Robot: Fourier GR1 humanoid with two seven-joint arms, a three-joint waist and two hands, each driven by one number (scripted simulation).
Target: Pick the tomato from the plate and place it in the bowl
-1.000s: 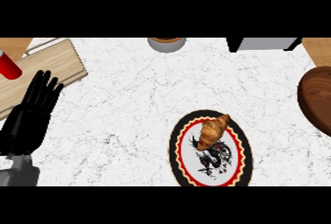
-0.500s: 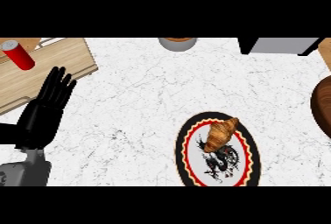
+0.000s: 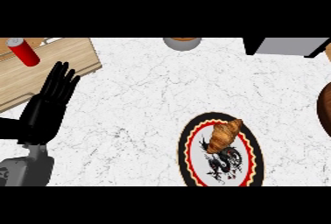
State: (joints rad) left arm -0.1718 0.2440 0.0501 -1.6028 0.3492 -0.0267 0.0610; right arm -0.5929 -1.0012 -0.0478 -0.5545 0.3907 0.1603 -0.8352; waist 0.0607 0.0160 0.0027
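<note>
A round plate (image 3: pixel 191 151) with a black and red rim and a black dragon drawing lies on the marble counter at lower centre-right. On its upper part rests a brown croissant (image 3: pixel 223 134); I see no tomato. A dark brown bowl (image 3: pixel 325 111) is cut off by the right edge. My left hand (image 3: pixel 45 109) stays open at the left, fingers straight and pointing up, well apart from the plate. My right hand does not show.
A wooden board (image 3: pixel 45 70) lies at the upper left with a red cylinder (image 3: pixel 24 52) on it. A grey round container (image 3: pixel 181 43) stands at the top centre. A grey box (image 3: pixel 284 45) sits at the top right.
The whole view has shifted: plate, croissant, board and left hand have all slid rightward in the picture. The bowl has moved further out at the right edge.
</note>
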